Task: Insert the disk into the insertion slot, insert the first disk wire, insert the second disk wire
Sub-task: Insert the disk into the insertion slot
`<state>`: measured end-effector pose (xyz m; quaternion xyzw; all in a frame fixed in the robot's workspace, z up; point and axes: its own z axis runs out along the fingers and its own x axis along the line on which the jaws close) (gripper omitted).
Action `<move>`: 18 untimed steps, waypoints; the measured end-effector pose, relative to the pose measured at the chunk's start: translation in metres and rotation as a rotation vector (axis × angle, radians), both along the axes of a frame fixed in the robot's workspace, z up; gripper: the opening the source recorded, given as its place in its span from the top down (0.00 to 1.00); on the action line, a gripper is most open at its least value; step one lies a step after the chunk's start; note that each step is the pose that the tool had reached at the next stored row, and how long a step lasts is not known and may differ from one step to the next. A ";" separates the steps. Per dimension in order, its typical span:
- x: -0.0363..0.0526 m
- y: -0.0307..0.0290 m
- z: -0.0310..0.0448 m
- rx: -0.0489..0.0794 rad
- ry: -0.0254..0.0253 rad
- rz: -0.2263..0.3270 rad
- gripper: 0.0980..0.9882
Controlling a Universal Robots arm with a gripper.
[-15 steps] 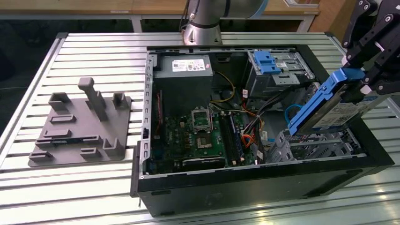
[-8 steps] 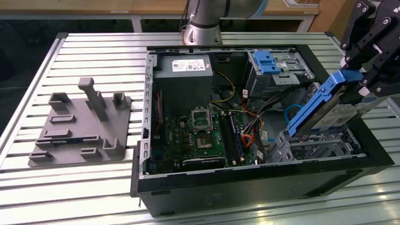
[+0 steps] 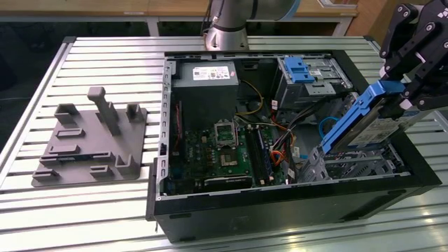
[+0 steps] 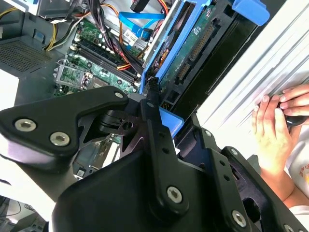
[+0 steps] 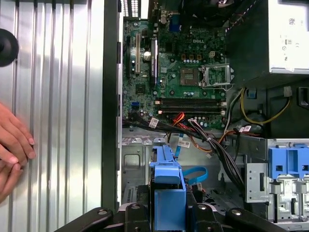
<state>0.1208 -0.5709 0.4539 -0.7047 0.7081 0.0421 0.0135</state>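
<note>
Gripper (image 3: 400, 94) and disk (image 3: 364, 123) are together at the exterior view's right side. The gripper holds the top end of the disk, pinching its bright blue frame. The disk hangs about upright, with its high end in the gripper and its low end down at the open top of the insertion slot (image 3: 353, 164). I cannot tell if the disk touches the slot. The insertion slot is a shiny metal box full of little holes, in the near corner of the open computer case (image 3: 280, 202).

In the first wrist view, the blue frame of the disk (image 5: 166, 181) points at the green board (image 5: 183, 63), with a bunch of coloured wires (image 5: 193, 129) and a flat blue cable (image 5: 194, 174) between them.

The case stands on a silver striped worktop (image 3: 105, 210). A grey plastic stand (image 3: 91, 142) lies beside the case, on the exterior view's left. A person's hands (image 5: 12, 145) rest on the worktop near the case.
</note>
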 end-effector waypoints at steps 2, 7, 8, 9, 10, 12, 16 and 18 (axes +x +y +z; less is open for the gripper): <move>0.0000 0.0000 -0.0006 0.000 -0.0001 0.000 0.70; 0.0000 -0.0011 -0.0018 0.000 0.0000 0.000 0.70; 0.0000 -0.0014 -0.0020 0.000 0.0000 0.000 0.70; 0.0000 -0.0016 -0.0022 0.000 0.0000 0.000 0.70; 0.0000 -0.0020 -0.0023 0.000 0.0000 0.000 0.70; 0.0001 -0.0027 -0.0027 0.000 0.0000 0.000 0.70; 0.0001 -0.0035 -0.0037 0.000 0.0000 0.000 0.70; 0.0001 -0.0035 -0.0048 0.000 0.0000 0.000 0.70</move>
